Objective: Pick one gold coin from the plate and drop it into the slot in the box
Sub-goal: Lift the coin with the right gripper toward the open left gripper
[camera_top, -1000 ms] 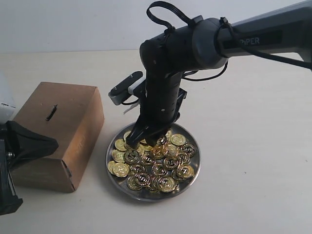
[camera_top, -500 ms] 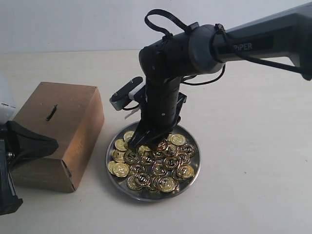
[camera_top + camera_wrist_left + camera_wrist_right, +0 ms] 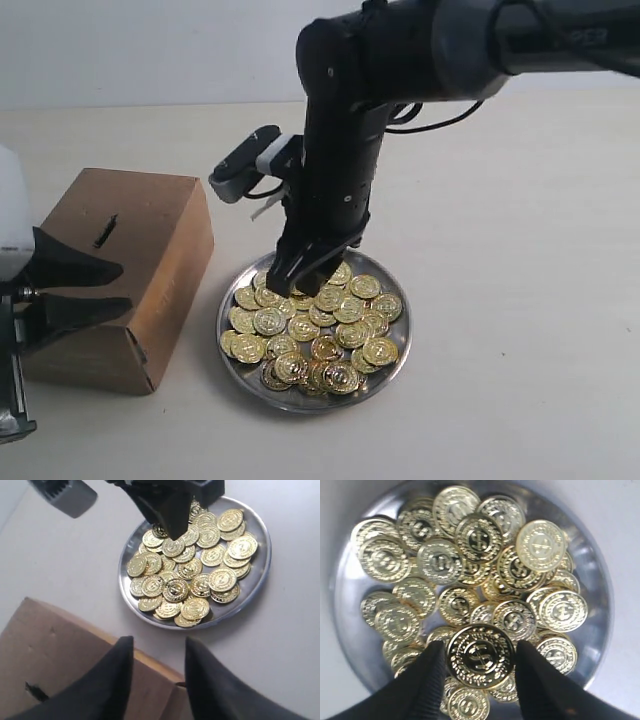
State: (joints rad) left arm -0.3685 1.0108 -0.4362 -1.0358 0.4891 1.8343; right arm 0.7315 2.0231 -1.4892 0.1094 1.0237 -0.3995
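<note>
A: Biggest worry first?

B: The box (image 3: pixel 120 270), at the left of the exterior frame. The left gripper (image 3: pixel 120 290) hangs at its near side, fingers spread and empty. If the right arm swings over carelessly, it could clip that gripper or shove the box, and the target moves.

A: And the plate (image 3: pixel 372 381)?

B: It lies just right of the box, heaped with coins. The right gripper (image 3: pixel 295 285) is low over the pile's upper-left part. A sideways pull from there could drag the fingers through the heap, scatter coins or skid the plate.

A: Has it got one?

B: The right wrist view says yes. One coin (image 3: pixel 481 656) sits between the two fingers (image 3: pixel 430 680), closed onto its rim, face toward the camera, looming larger than the rest. I judge it pinched only by its thin edge, so a jolt could make it pivot or pop out.

A: Smallest risk?

B: The slot (image 3: pixel 105 231), a short dark slit on the box top, toward the upper left. It looks barely coin-wide. If the coin arrives twisted or off-line, it would land flat on the cardboard.
</note>
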